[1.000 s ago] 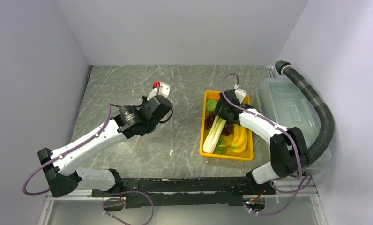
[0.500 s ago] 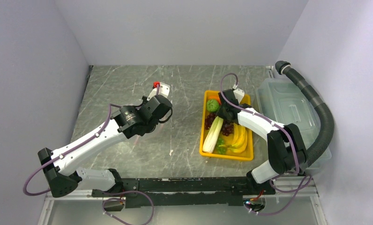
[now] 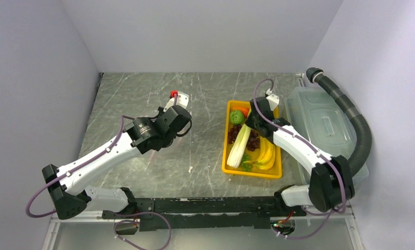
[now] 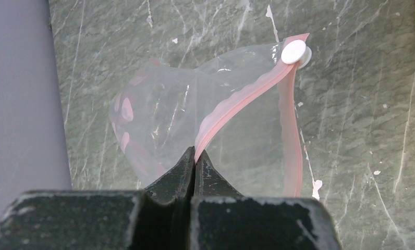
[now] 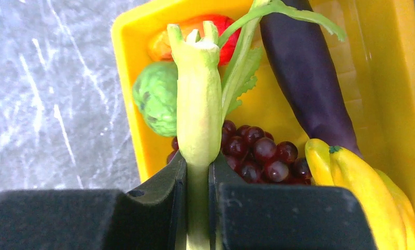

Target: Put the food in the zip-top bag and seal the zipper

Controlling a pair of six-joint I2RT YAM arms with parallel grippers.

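Grey stone table [image 3: 205, 94] carries the yellow tray [image 3: 251, 174], taken as reference. Zip-top bag [image 4: 169, 104]: held above the table well left of the tray, mouth gaping. Left gripper [image 4: 195, 156] clamped tight on the zipper [image 4: 236, 104] strip. Celery stalk [image 5: 197, 104]: within the tray's left half, bananas [image 5: 362, 182] to its right, purple grapes [image 5: 257, 153] just beside it. Right gripper [image 5: 197, 172] pinches the stalk, jaws pressed against both sides.

- I work in a robotics lab test cell, not a home or a kitchen.
- Plain pale walls [image 3: 195, 31] box in my grey marbled bench [image 3: 143, 94] at 9, 12 and 3 o'clock.
- My left arm [image 3: 104, 155] and right arm [image 3: 296, 146] sit on a black rail [image 3: 210, 204] at 6 o'clock.
- A black corrugated hose [image 3: 359, 125] curves at 2 o'clock, by a translucent lidded bin [image 3: 320, 122].
- The food is toy produce [image 3: 240, 146] in a yellow tray [image 3: 249, 172].
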